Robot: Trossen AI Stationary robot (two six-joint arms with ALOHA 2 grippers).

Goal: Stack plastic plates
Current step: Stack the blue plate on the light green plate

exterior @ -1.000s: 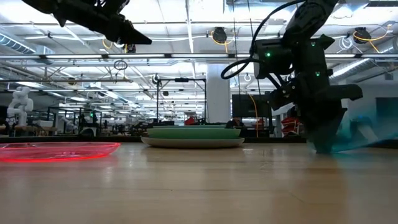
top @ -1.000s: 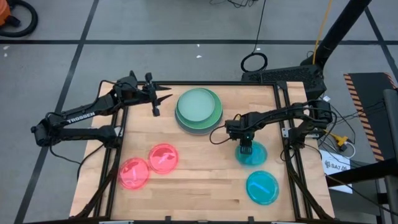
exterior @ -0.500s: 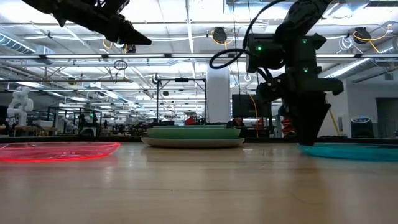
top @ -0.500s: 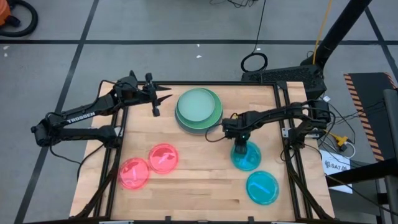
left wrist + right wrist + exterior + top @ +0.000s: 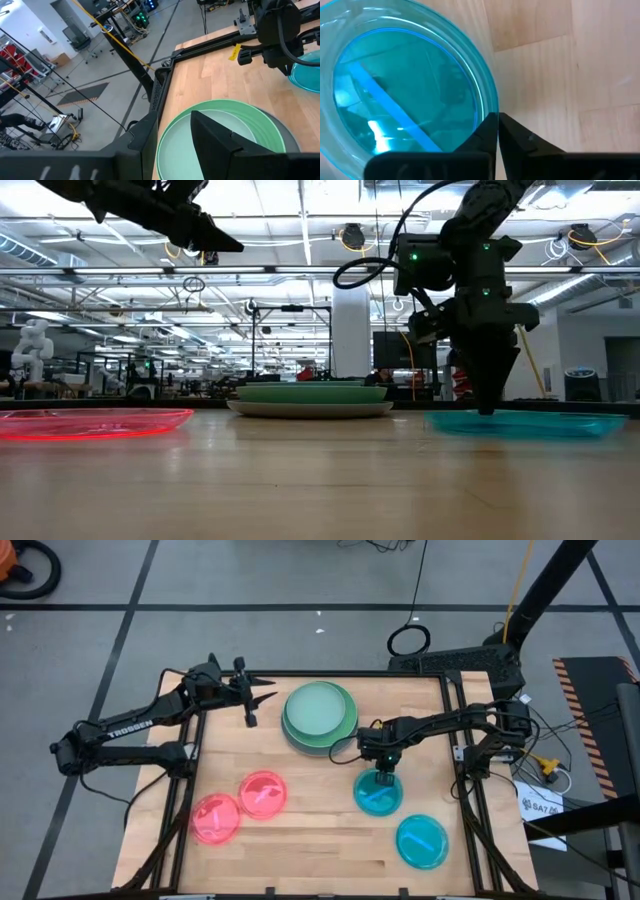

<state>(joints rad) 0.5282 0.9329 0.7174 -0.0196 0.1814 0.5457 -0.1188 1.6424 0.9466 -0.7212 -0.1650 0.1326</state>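
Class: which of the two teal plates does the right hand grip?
The teal plate nearer the green stack; the right hand pinches its rim. The other teal plate lies untouched.

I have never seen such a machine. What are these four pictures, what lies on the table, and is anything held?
It is a robot with two dark arms at a wooden table. One camera looks straight down, one looks level across the tabletop, and one sits on each wrist. The right hand is shut on the rim of a small teal plate, which lies flat on the wood; the right wrist picture shows the fingers pinching that rim. The left hand waits in the air at the table's far left corner, holding nothing. Also on the table are a stack of larger green plates, a second teal plate and two pink plates.
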